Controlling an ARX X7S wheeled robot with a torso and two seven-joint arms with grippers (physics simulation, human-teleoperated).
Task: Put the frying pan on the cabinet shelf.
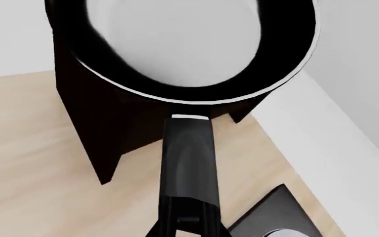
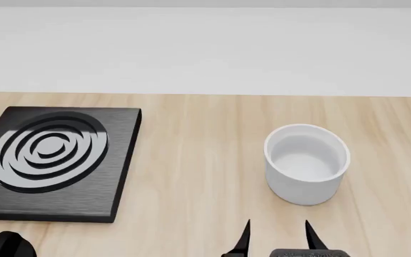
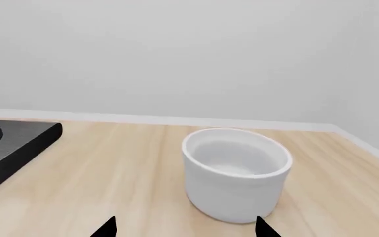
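Gripping: the frying pan (image 1: 176, 44) is held by its long black handle (image 1: 188, 158) in the left hand (image 1: 188, 224), seen only in the left wrist view; the dark fingers are closed around the handle's near end.
Pan position: raised clear of the wood surface (image 1: 31, 163), glossy white-reflecting inside turned toward the camera, thin pale rim visible along the near edge.
Cabinet shelf: a near-black flat-panelled block (image 1: 104, 133) is seen directly behind and under the pan; whether pan and cabinet shelf are touching cannot be told.
Burner plate, left wrist view: one black corner (image 1: 275, 217) is caught beside the handle, lying on the surface.
Head view: the pan and the cabinet shelf are not shown there; only a dark rounded piece of the left arm (image 2: 6, 246) is seen at the lower corner.
Right hand: two black fingertips (image 2: 241, 238) are spread apart with nothing between them, so the right hand (image 2: 277, 238) is open and empty.
Right hand placement: held low over the surface, just short of the white cup (image 2: 307, 163).
Cup: upright, empty, well apart from the burner plate (image 2: 52, 160).
Burner plate, head view: black square with pale concentric rings, lying flat on the surface at the left.
Right wrist view: the cup (image 3: 236, 173) is right of centre, ahead of the right fingertip.
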